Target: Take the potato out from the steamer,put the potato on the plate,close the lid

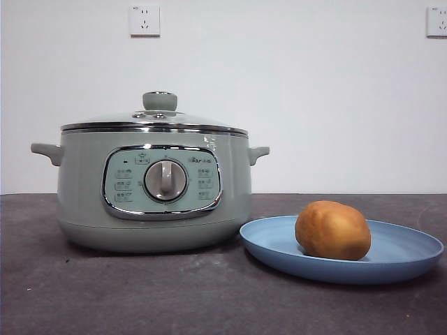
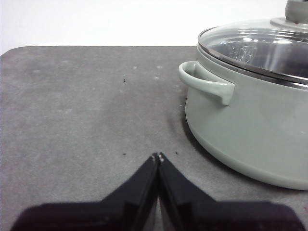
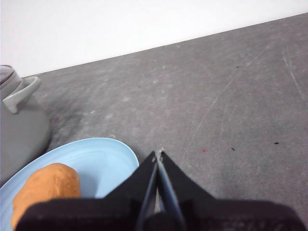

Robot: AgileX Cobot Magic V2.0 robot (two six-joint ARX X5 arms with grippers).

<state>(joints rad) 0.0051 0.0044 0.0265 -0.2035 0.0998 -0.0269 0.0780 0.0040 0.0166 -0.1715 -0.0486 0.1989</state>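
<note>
The golden-brown potato (image 1: 332,230) lies on the light blue plate (image 1: 405,258), to the right of the sage-green steamer (image 1: 154,188). The glass lid (image 1: 157,118) with its green knob sits closed on the steamer. No arm shows in the front view. My left gripper (image 2: 158,156) is shut with nothing in it, above the table beside the steamer's (image 2: 250,130) side handle (image 2: 204,84). My right gripper (image 3: 159,153) is shut and empty too, just past the plate's (image 3: 96,159) rim, with the potato (image 3: 48,185) beside it.
The dark grey tabletop (image 1: 140,293) stretches in front of the steamer and plate. A white wall stands behind, with a power socket (image 1: 144,20) at upper left and another (image 1: 436,21) at upper right.
</note>
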